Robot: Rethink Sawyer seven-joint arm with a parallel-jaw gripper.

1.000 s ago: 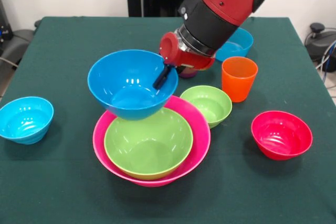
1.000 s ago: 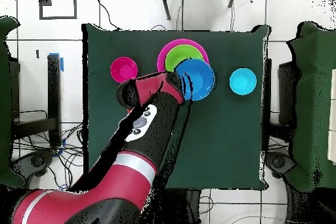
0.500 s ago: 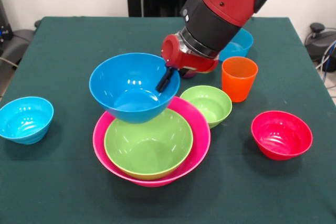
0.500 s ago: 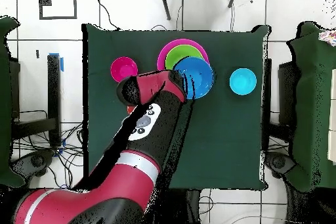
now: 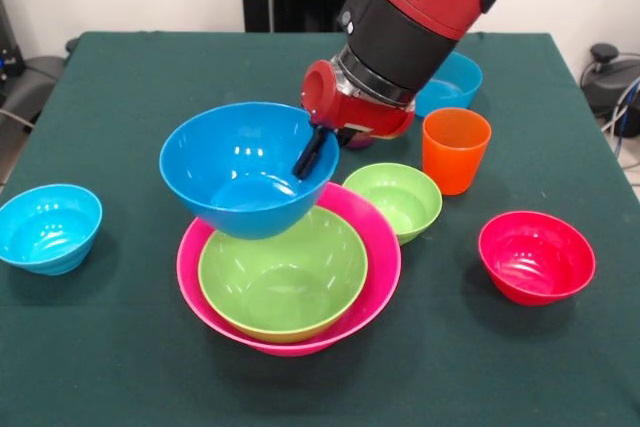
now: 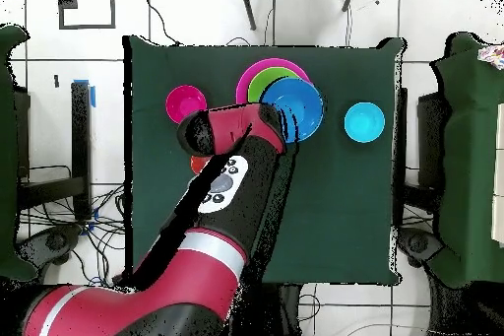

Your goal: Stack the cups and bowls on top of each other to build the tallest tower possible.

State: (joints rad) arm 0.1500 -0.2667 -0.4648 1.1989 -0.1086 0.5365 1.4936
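Note:
My gripper [image 5: 312, 152] is shut on the rim of the large blue bowl [image 5: 240, 172] and holds it in the air, above the far left edge of the tower. The tower is the huge pink bowl [image 5: 375, 287] with the large green bowl [image 5: 282, 282] nested inside. In the overhead view the large blue bowl [image 6: 297, 107] overlaps the large green bowl [image 6: 262, 86] and the pink bowl [image 6: 243, 83]. The small green bowl [image 5: 395, 197], the orange cup [image 5: 455, 149] and the small red bowl [image 5: 535, 255] stand to the right. The lime green and purple cups are hidden.
A small light-blue bowl [image 5: 47, 227] stands at the left edge of the green table [image 5: 140, 77]. Another light-blue bowl [image 5: 455, 82] shows behind my arm. My arm [image 6: 212, 224] covers much of the table in the overhead view.
The large blue bowl has shifted a little to the left in the front view and stays lifted in my gripper. The other bowls and the orange cup have not moved.

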